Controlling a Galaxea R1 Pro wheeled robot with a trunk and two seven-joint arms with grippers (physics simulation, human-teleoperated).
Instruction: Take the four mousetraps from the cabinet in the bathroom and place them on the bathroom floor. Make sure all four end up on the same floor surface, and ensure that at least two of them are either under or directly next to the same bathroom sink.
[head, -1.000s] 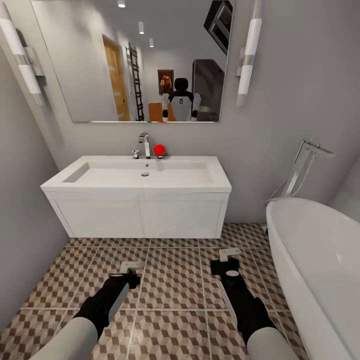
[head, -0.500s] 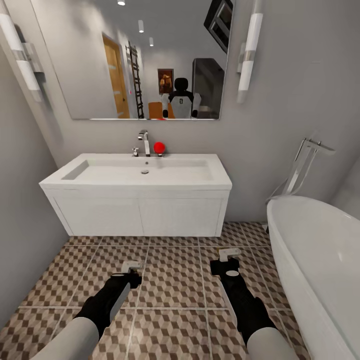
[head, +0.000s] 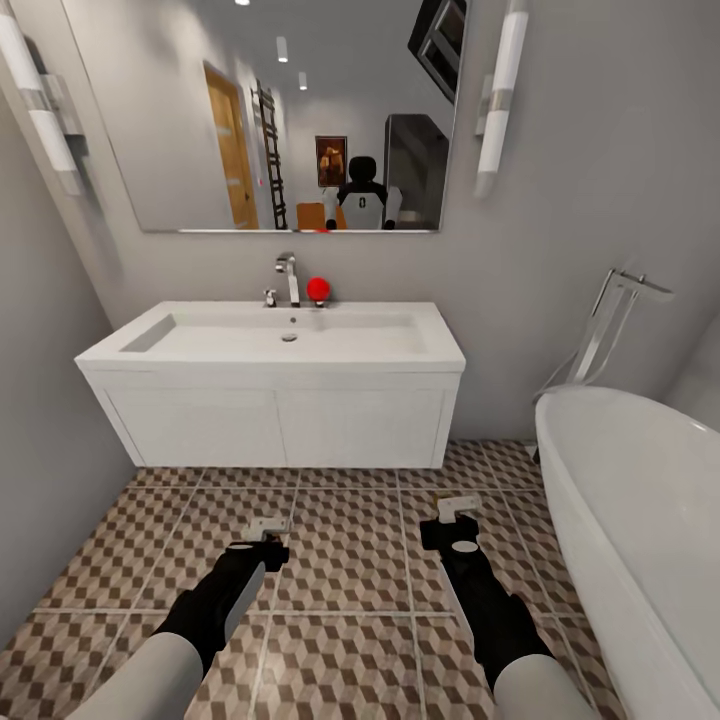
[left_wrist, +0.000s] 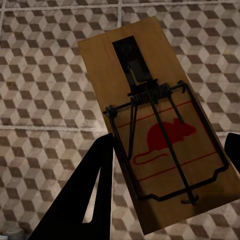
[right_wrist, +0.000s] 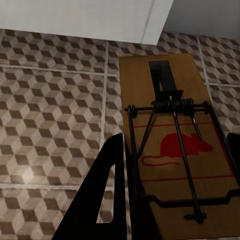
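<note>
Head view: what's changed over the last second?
The whole picture shifted slightly, so the camera moved: the bathroom sink sits a touch higher and nearer. Both arms hold their pose over the bathroom floor, each gripper shut on a mousetrap.

One brown wooden mousetrap (left_wrist: 160, 135), with dark wire spring and a red mouse print, sits clamped between the left gripper's (head: 266, 527) fingers and another mousetrap (right_wrist: 175, 155) between the right gripper's (head: 458, 508), both at lower centre above the cube-patterned bathroom floor (head: 345, 560), before the white bathroom sink (head: 275, 385) at mid-frame.
</note>
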